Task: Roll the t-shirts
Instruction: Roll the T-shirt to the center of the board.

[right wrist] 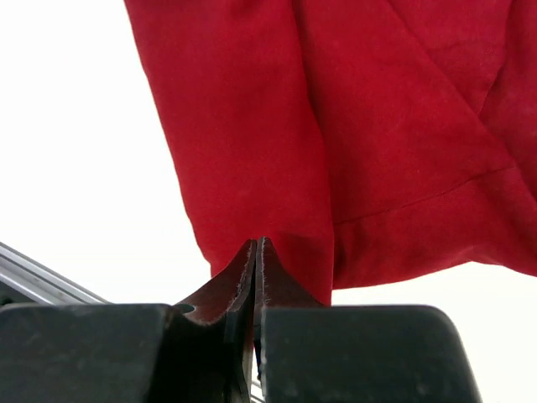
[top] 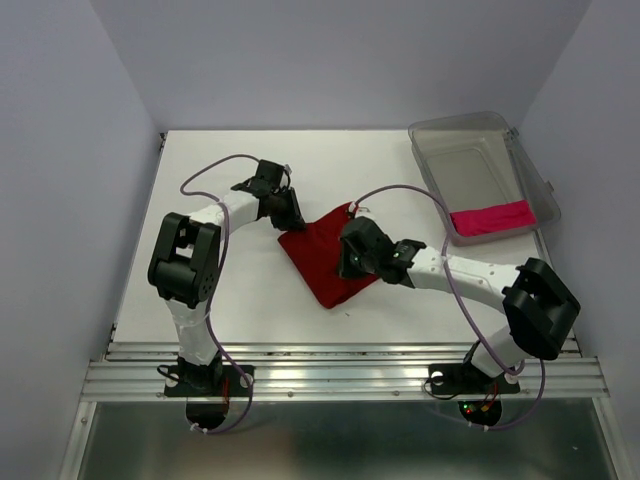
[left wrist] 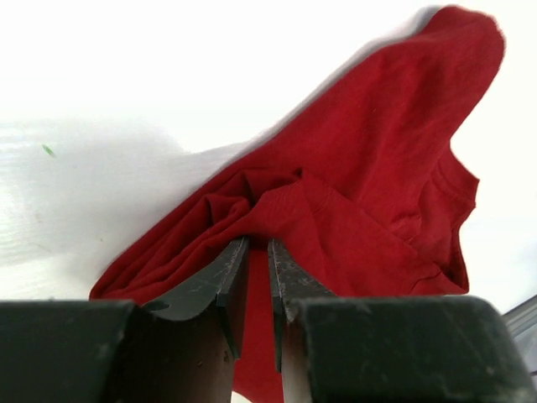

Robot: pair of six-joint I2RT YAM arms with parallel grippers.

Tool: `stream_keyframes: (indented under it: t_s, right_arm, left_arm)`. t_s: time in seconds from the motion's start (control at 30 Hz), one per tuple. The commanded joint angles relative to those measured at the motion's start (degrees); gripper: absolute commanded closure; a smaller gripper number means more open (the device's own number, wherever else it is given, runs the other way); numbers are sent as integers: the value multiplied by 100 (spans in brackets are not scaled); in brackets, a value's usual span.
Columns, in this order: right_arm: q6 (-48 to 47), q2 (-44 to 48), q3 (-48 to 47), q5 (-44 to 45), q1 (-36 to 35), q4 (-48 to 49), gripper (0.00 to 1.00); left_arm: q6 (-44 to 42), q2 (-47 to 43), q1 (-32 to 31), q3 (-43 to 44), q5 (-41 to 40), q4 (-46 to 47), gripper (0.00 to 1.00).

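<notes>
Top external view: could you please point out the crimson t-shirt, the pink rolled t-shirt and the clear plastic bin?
crimson t-shirt [top: 322, 262], top external view, its middle
pink rolled t-shirt [top: 490, 218], top external view, its middle
clear plastic bin [top: 465, 170], top external view, its bare floor

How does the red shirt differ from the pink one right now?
The red shirt lies spread and rumpled on the table; the pink shirt is a narrow roll in the bin. The left fingers pinch the red shirt; no fingers touch the pink shirt. Both are soft cloth.

Clear plastic bin [top: 470, 170] at white table's [top: 260, 290] far right corner
</notes>
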State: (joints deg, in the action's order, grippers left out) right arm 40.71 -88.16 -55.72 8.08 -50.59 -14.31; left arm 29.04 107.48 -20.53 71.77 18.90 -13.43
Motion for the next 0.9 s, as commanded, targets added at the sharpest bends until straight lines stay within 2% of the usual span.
stream_keyframes:
  t_s: [0.0,0.3,0.47,0.6,0.73,0.83,0.87]
  right_arm:
    - [77,115,-106,125,14,-239,98]
    - [403,-491,966,-175,14,507,99]
    - [219,-290,748,70,-39,271,99]
    - [-36,175,335,466,-100,-360,99]
    - [-449,519,-253,887,-249,-889,93]
    - [-738,467,-553,1169,-469,-1240,79]
    - [-809,414,-745,1248,-548,-1398,70]
  left_arm:
    - [-161,-167,14,338,-184,-142,73]
    - [-109,27,23,-22,-132,69,73]
    - [-188,-139,23,276,-114,-211,73]
    - [-249,-534,23,732,-141,-555,72]
    - [-320,-921,41,1312,-263,-924,69]
    - [-355,-1106,120,1541,-342,-1170,68]
    - [-355,-1150,155,1559,-351,-1231,68]
